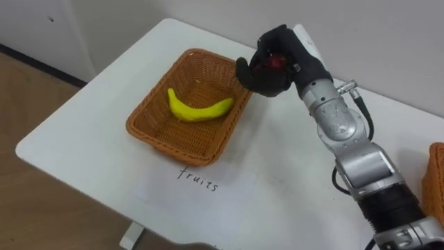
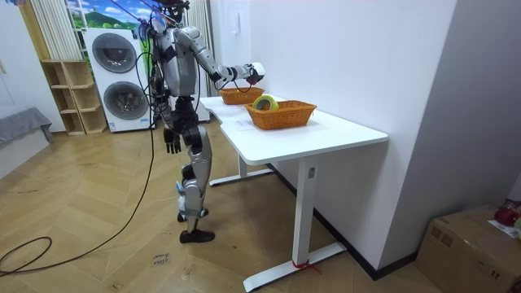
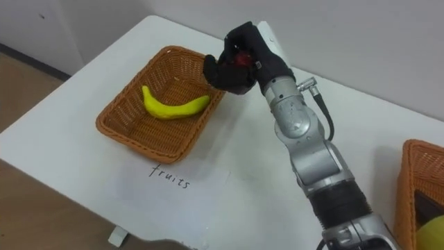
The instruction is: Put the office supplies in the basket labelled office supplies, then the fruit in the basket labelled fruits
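Currently the right robot hand curls closed round a small red fruit above the fruit basket at its far rim. The fruit looks light, rounded and bruisable, best cradled about its middle. The left robot hand hangs beside the robot.

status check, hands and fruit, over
Right hand shut on red object, above far right corner of fruit basket. Left hand down at side. Banana in basket. Nothing in the way.

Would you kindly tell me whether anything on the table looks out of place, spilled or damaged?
Nothing stands out. The banana lies inside the basket, which sits upright on the table, and the right hand holds a small red thing over its far corner.
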Robot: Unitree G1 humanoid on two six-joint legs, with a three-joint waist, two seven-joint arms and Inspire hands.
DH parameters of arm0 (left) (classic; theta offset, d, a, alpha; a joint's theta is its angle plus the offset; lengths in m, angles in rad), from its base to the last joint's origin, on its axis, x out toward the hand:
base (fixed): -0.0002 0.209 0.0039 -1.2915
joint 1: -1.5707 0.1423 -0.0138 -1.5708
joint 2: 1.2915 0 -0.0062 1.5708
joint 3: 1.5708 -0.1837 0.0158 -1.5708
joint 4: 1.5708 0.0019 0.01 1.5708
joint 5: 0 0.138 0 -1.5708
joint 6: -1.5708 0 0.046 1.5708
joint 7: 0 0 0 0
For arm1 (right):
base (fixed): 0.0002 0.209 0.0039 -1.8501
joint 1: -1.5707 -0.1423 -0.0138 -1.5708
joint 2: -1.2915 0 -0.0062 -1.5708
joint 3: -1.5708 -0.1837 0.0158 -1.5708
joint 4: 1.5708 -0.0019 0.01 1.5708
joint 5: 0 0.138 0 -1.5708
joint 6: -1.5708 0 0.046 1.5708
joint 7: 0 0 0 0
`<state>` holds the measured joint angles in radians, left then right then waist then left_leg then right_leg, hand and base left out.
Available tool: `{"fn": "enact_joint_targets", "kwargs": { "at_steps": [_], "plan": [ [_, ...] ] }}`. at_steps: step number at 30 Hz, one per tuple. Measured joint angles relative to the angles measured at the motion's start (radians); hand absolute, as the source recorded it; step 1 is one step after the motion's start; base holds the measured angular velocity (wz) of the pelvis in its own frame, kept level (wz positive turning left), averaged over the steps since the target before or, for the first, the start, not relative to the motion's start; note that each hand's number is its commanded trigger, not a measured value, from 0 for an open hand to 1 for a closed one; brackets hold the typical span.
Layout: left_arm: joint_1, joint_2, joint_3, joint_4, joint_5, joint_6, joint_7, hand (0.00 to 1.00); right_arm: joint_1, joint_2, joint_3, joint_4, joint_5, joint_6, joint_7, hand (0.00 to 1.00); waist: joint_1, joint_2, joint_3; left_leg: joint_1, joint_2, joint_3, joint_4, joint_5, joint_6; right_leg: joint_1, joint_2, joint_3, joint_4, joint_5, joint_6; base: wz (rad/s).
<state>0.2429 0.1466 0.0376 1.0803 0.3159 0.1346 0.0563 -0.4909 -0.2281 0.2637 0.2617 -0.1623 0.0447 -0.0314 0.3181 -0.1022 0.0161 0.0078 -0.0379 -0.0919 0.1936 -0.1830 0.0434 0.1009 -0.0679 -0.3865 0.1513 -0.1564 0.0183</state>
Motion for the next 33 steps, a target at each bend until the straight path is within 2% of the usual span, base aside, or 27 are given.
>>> {"fn": "enact_joint_targets", "kwargs": {
  "at_steps": [6,9,15,20,24,29,33],
  "plan": [
    [-0.001,-0.003,-0.001,0.0,-0.01,0.01,0.0,0.0,0.0,0.01,0.052,0.0,0.019,0.001,-0.002,1.0,0.023,0.003,0.0016,0.004,0.0,0.001,0.001,0.0,0.0,0.003,0.0,0.004,-0.001,-0.001,0.002,-0.01],
    [-0.001,-0.004,-0.002,-0.001,-0.01,0.014,-0.005,0.0,0.0,0.029,0.071,0.0,0.019,0.004,0.002,1.0,0.028,0.009,0.0061,0.003,0.0,-0.001,0.005,0.0,0.0,0.004,-0.001,0.002,-0.001,-0.001,0.002,0.0],
    [0.001,-0.006,-0.001,0.0,-0.014,0.025,-0.034,0.0,0.0,0.04,0.079,0.0,0.017,0.023,0.006,1.0,0.047,0.013,0.0052,0.002,-0.004,-0.001,0.008,0.0,0.0,0.006,-0.004,0.003,0.0,-0.003,0.004,0.0],
    [-0.004,-0.004,0.0,0.002,-0.024,0.035,-0.075,0.0,0.0,0.041,0.112,0.0,0.027,0.038,0.038,1.0,0.05,0.004,-0.0014,-0.001,-0.007,-0.005,0.007,0.0,0.0,0.006,-0.004,0.004,0.0,-0.003,0.004,0.0],
    [-0.004,0.001,0.0,0.005,-0.05,0.042,-0.108,0.0,0.0,0.041,0.118,0.0,0.026,0.065,0.045,1.0,0.06,-0.011,-0.0113,0.0,-0.008,-0.006,0.007,0.0,0.001,0.007,-0.003,0.003,0.0,-0.003,0.004,0.01],
    [-0.014,0.002,0.001,0.021,-0.05,0.047,-0.127,0.0,-0.001,0.041,0.118,0.0,-0.001,0.068,0.046,1.0,0.072,-0.018,-0.0118,0.005,-0.009,-0.019,0.006,0.0,0.001,0.016,-0.004,0.003,-0.001,-0.004,0.007,0.08],
    [-0.012,0.005,0.001,0.022,-0.051,0.049,-0.136,0.0,-0.001,0.041,0.125,0.0,-0.012,0.073,0.057,1.0,0.077,-0.026,-0.0066,0.004,-0.009,-0.024,0.006,0.0,0.0,0.017,-0.003,0.0,-0.001,-0.005,0.008,0.04]
  ]
}}
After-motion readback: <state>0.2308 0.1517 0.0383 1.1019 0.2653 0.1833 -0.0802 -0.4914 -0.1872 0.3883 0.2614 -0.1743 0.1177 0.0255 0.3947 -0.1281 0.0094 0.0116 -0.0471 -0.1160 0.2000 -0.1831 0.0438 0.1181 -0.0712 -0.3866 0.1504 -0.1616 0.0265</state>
